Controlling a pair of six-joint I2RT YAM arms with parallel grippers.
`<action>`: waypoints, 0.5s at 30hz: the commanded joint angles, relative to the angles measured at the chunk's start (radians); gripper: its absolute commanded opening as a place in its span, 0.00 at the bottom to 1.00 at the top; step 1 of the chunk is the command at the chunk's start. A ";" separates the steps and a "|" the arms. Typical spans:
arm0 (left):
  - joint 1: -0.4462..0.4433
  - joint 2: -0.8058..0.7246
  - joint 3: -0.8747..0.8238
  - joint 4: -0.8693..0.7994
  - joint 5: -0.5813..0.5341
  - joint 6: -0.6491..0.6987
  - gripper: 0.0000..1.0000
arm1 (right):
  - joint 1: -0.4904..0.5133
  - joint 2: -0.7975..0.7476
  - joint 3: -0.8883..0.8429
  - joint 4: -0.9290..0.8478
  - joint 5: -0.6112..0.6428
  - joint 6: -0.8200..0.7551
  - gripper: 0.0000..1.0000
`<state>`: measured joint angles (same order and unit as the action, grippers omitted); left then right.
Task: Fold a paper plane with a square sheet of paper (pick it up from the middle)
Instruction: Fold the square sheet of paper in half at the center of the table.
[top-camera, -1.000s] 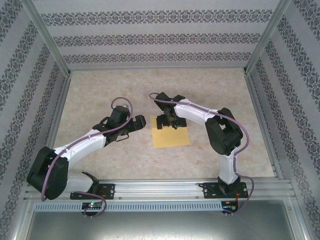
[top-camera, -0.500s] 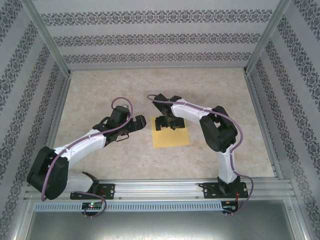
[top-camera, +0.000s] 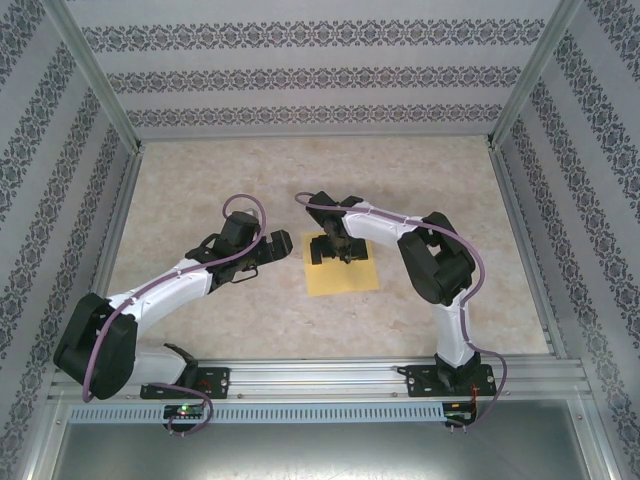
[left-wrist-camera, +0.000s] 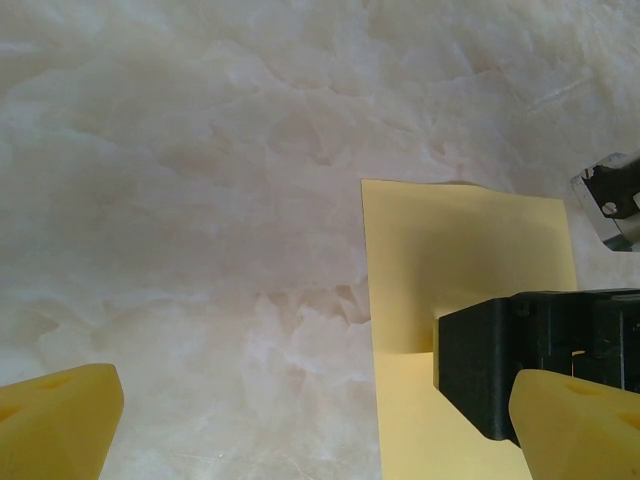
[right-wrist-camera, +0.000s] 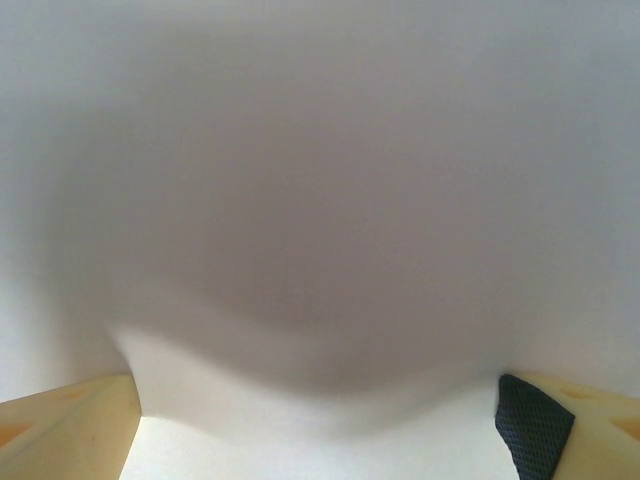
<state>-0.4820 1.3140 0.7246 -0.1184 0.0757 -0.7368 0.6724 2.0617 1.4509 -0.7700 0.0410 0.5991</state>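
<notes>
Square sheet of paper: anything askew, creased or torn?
Nothing major. The square sheet of paper lies slightly skewed to the table edges, with the open right gripper low over it. Its upper edge in the left wrist view looks faintly humped; no tears visible.

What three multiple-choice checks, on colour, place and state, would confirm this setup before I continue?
1. The square sheet of paper is: A white; B yellow-orange; C blue.
2. The right gripper is: A over the sheet's far edge; B off the sheet's left side; C by its own base.
3. The left gripper is: A shut on paper; B shut empty; C open.
Key: 1 B, the top view shows that colour; 2 A, the top view puts it there; 3 C, its fingertips stand wide apart.
</notes>
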 joint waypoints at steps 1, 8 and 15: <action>0.011 -0.006 0.014 0.017 0.005 0.010 1.00 | 0.023 0.066 -0.034 -0.049 0.007 0.000 0.93; 0.011 -0.006 0.015 0.014 0.004 0.004 1.00 | 0.020 0.009 -0.011 -0.045 0.015 0.019 0.84; 0.011 -0.006 0.019 0.009 0.002 0.005 1.00 | -0.001 -0.051 -0.027 0.010 -0.060 0.030 0.59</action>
<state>-0.4820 1.3140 0.7246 -0.1184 0.0757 -0.7368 0.6804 2.0472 1.4456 -0.7612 0.0174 0.6090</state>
